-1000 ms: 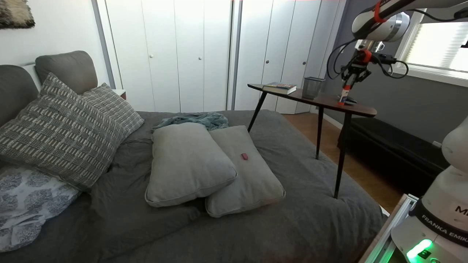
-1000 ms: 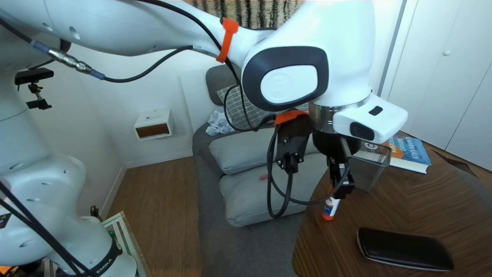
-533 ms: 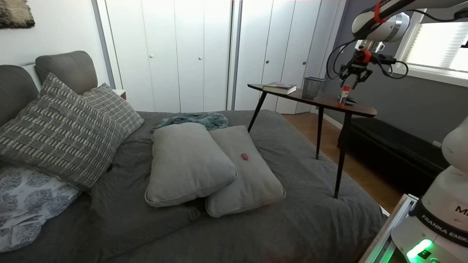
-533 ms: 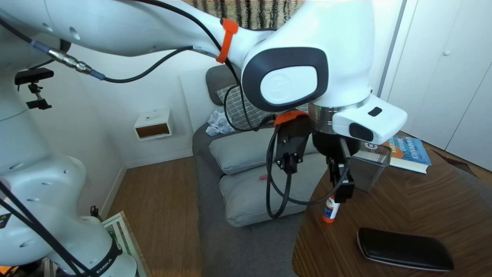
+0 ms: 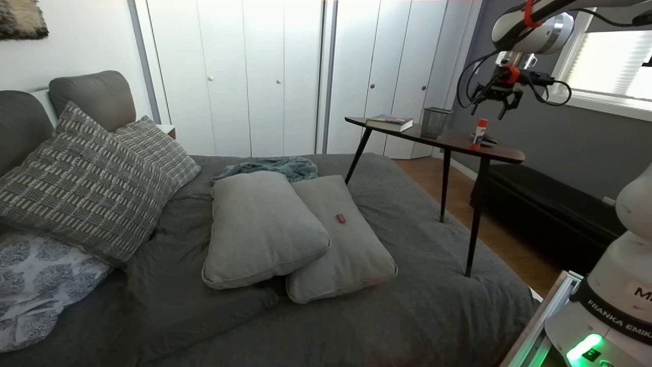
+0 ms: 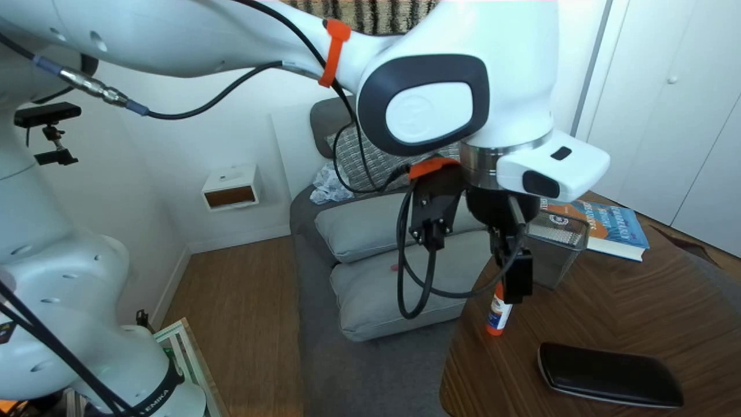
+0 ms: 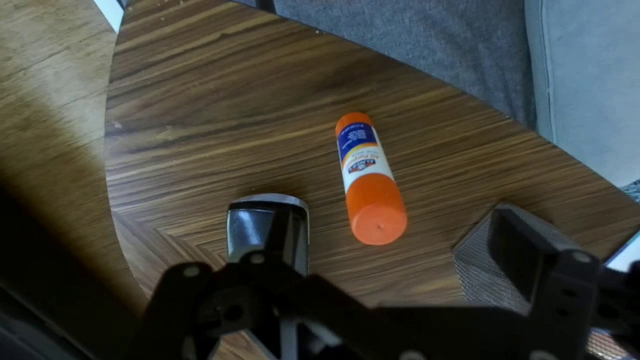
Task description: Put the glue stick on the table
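The glue stick (image 7: 370, 170), white and blue with orange ends, stands upright on the dark brown wooden table (image 7: 225, 100). Both exterior views also show it there, near the table's edge. Just above it hangs my gripper (image 5: 488, 112), its jaws wide apart and nothing between them. In the wrist view the dark fingers (image 7: 517, 250) lie to either side of the orange cap without touching it. An exterior view has a black finger (image 6: 517, 281) covering part of the cap.
A black case (image 6: 608, 375) lies on the table beside the glue stick. Farther along stand a grey mesh cup (image 5: 436, 122) and a book (image 5: 389, 123). The bed, with grey pillows (image 5: 265, 229) and a small red object (image 5: 341, 218), is beside the table.
The gripper was shut on the glue stick a second ago. It has opened, let go and risen a little above it, while the glue stick stays standing on the table.
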{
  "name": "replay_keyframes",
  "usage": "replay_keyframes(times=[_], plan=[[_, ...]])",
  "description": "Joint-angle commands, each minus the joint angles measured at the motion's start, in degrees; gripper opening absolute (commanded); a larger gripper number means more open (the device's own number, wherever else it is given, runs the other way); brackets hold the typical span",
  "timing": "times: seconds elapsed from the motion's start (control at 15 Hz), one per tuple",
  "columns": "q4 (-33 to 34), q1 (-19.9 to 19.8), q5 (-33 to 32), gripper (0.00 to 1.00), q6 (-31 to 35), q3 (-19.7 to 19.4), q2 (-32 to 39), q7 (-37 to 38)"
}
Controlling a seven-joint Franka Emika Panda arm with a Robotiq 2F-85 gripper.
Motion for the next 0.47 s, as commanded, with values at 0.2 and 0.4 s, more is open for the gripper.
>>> replay_keyframes(times=[0.2,0.4], plan=[[-3.20,2.38,-1.82,1.00,-9.06,2.39,-12.43,-12.48],[-0.75,2.83,-1.77,1.00,-10.22,2.29,-10.96,-13.12]])
